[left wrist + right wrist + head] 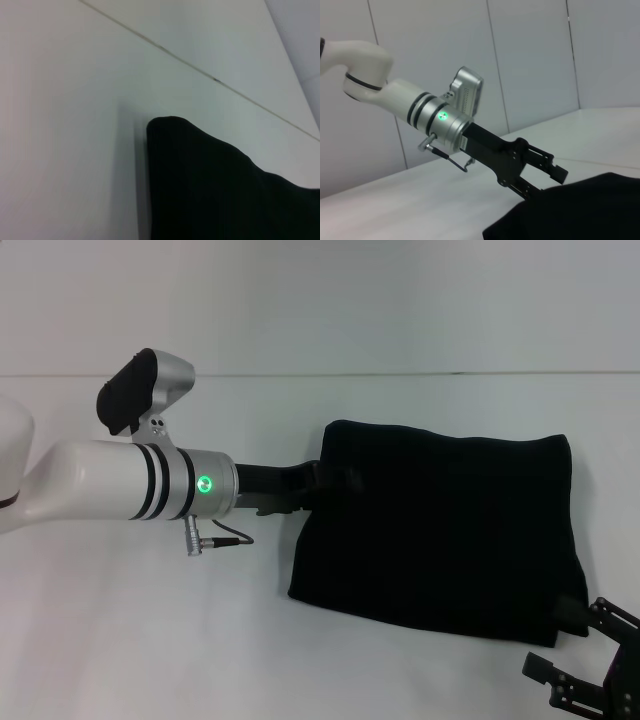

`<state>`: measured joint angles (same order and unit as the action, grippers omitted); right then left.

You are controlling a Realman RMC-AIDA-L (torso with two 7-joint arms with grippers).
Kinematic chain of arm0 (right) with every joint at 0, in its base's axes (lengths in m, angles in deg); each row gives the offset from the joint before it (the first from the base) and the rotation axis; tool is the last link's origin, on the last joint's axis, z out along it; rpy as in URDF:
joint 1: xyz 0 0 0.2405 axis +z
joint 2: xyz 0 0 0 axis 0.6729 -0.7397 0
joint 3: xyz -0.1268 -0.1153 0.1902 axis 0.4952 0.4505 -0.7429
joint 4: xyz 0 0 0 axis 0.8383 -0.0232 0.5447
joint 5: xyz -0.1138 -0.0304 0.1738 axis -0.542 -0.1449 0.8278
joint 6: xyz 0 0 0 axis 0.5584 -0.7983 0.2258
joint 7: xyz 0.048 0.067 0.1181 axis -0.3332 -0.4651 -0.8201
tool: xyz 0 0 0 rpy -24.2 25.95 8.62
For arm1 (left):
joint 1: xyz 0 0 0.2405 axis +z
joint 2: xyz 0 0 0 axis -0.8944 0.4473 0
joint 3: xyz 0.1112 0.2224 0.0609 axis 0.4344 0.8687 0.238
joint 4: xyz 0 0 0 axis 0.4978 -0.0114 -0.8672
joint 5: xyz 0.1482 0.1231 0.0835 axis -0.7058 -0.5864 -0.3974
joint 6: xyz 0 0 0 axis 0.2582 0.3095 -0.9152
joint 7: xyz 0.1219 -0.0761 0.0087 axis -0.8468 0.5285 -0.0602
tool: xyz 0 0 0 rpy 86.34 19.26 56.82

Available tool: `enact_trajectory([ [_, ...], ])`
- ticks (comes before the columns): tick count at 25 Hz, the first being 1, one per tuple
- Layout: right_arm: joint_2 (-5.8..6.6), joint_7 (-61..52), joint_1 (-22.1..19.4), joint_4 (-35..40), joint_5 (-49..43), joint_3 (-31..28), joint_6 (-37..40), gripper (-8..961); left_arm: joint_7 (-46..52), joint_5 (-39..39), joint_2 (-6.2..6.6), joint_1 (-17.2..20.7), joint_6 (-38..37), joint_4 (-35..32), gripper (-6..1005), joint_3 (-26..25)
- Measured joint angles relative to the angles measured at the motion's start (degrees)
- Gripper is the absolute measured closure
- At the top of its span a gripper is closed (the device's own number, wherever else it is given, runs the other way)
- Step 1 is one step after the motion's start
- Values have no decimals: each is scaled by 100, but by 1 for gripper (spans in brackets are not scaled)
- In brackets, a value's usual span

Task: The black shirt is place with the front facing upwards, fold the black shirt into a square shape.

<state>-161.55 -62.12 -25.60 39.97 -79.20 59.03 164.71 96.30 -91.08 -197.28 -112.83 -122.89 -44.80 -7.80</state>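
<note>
One large black cloth shirt (440, 530) lies folded on the white table (150, 640). Our left gripper (547, 180) hovers at its left edge, fingers spread; our right gripper (585, 675), also spread, waits by its near-right corner. We should square corners gently.

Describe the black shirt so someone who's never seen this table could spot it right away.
On the white table, look right of the left arm's claw, which reaches the black shirt at its left edge. It is a dark, soft, folded rectangle, much bigger than the hard-edged right claw by its near corner.
</note>
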Motion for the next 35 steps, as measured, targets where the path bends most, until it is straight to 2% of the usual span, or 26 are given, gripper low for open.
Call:
enact_trajectory([
  [6, 0, -22, 9, 12, 5, 0, 117, 68, -115, -4, -19, 13, 17, -28, 200, 98],
  [8, 0, -36, 13, 13, 6, 0, 124, 68, -119, -3, -26, 34, 76, -40, 410, 126],
  [19, 7, -43, 59, 1, 8, -2, 155, 68, -173, -11, -8, 36, 141, -34, 646, 178],
  [25, 5, -43, 86, -5, 30, -22, 168, 68, -180, 6, -12, 48, 152, -37, 869, 137],
  [30, 4, -43, 147, -8, 41, -51, 208, 68, -181, 54, 19, 47, 358, -57, 899, -34],
  [35, 9, -43, 232, -8, 43, -55, 217, 68, -205, 59, 181, 46, 553, -76, 903, -307],
])
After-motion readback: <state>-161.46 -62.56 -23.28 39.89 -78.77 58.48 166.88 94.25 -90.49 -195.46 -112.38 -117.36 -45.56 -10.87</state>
